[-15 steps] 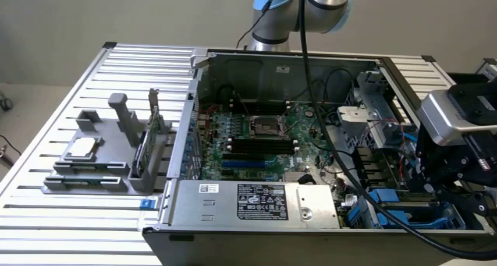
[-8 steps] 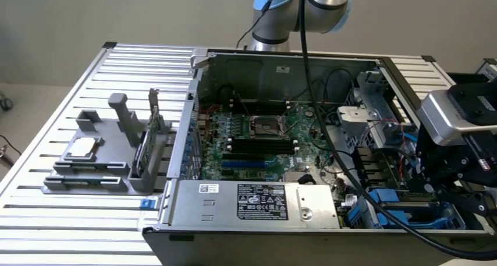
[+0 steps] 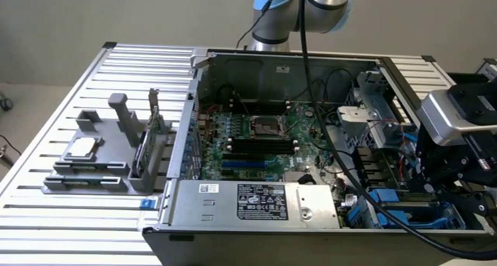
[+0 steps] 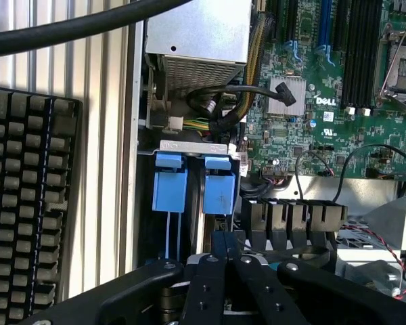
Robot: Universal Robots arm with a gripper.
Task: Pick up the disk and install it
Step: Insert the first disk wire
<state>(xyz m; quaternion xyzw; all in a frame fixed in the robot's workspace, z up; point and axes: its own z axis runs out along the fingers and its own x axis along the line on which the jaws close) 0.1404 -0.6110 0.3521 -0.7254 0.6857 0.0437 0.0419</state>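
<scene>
Inside the open computer case (image 3: 194, 103), two blue carrier ends (image 4: 169, 189) (image 4: 218, 193) stand side by side in the drive bay (image 3: 388, 199). I take them for the disk's blue rails seen edge-on; the metal body is hidden in the bay. My gripper (image 4: 227, 247) is shut with nothing between its fingers. Its tips sit right at the blue carrier end nearer the motherboard; whether they touch it I cannot tell. In the exterior view the gripper (image 3: 427, 184) hangs over that bay at the case's right front corner.
The green motherboard (image 3: 256, 132) and silver power supply (image 3: 256, 201) fill the case. A thick black cable (image 3: 326, 103) runs down to the wrist. A grey fixture (image 3: 93, 161) on the exterior view's left holds a small silver chip (image 3: 83, 148) and an upright green card (image 3: 144, 149). A black grid panel (image 4: 24, 203) lies beside the case.
</scene>
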